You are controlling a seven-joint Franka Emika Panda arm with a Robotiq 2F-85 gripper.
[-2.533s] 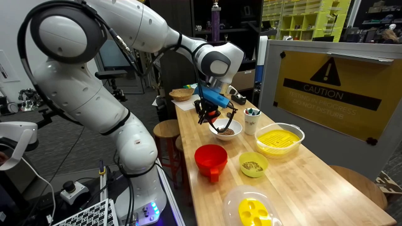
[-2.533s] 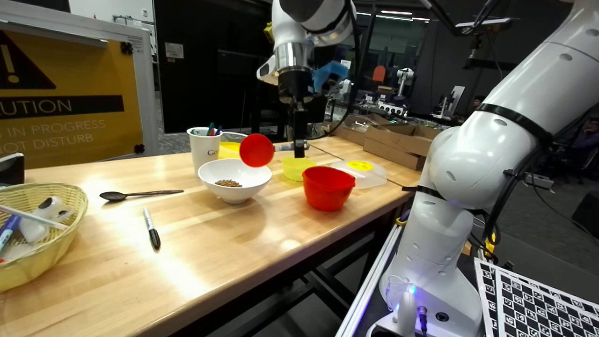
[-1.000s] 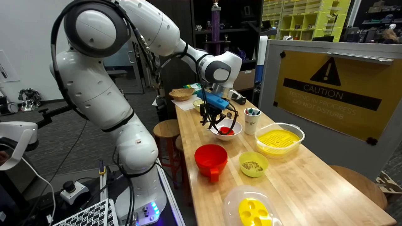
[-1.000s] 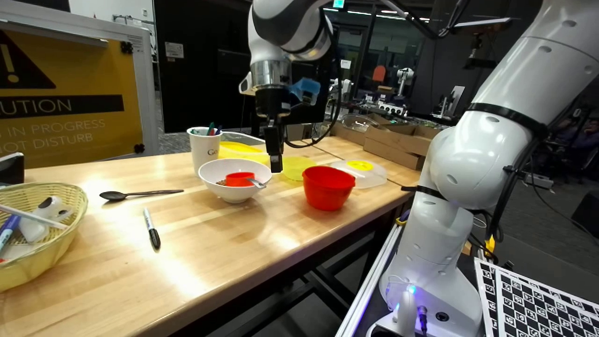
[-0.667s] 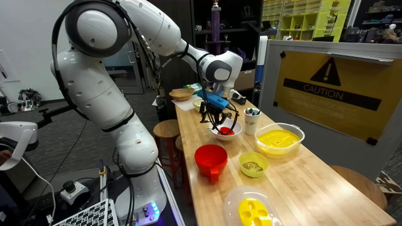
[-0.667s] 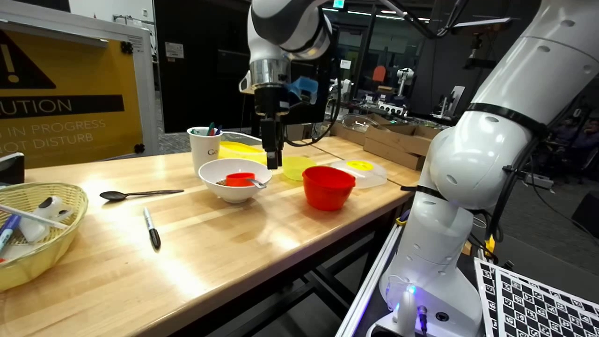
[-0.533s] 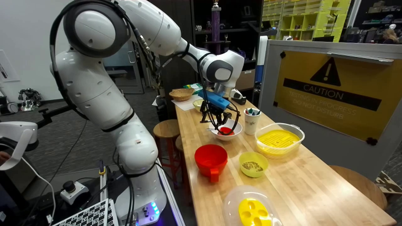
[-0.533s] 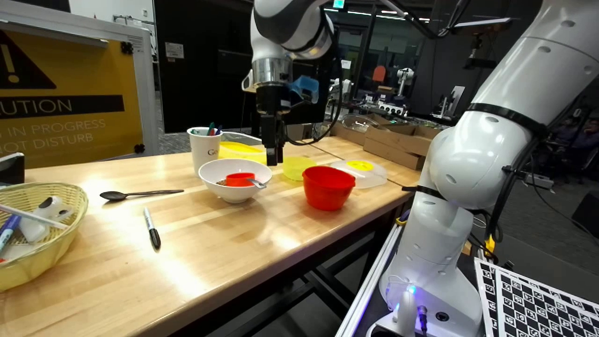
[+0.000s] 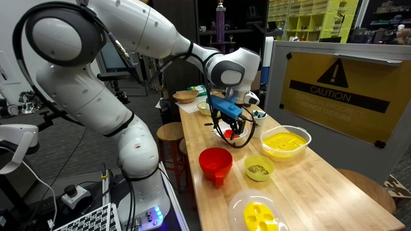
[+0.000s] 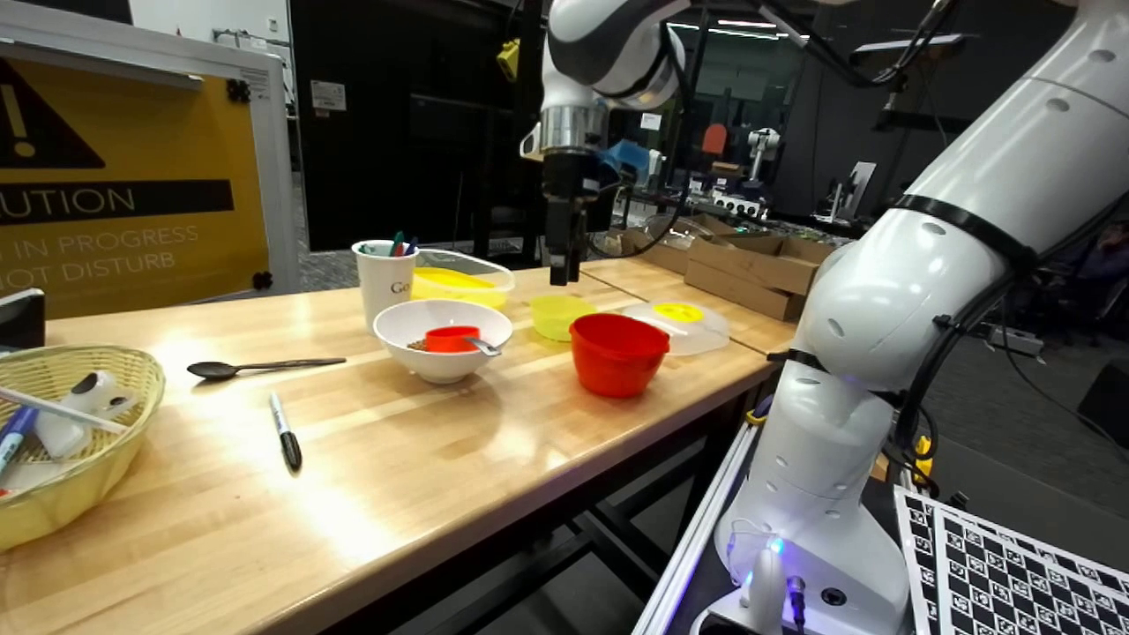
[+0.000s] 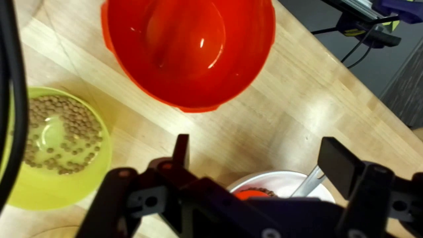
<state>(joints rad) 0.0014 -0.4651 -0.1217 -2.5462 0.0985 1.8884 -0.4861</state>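
Observation:
My gripper (image 11: 259,152) stands wide open with nothing between its fingers, raised above the table. In the wrist view a red scoop (image 11: 252,193) lies in a white bowl (image 11: 290,177) of brown pellets, partly covered by the gripper's body. Its metal handle (image 11: 307,183) leans over the bowl's rim, and the scoop is apart from the gripper in an exterior view (image 10: 452,339). A larger red bowl (image 11: 191,49), with no contents visible, stands at the top of the wrist view. A yellow-green bowl (image 11: 66,193) at left holds tan pellets.
Beside the white bowl are a cup of markers (image 10: 386,282) and a clear container with a yellow insert (image 9: 285,142). A clear lid (image 9: 237,208), black spoon (image 10: 265,365), black marker (image 10: 286,432) and wicker basket (image 10: 97,459) lie around. Cardboard boxes (image 10: 736,278) stand beyond.
The gripper held the scoop above the white bowl; the scoop now rests inside it. The gripper has opened and moved away from the white bowl, towards the yellow-green bowl's side.

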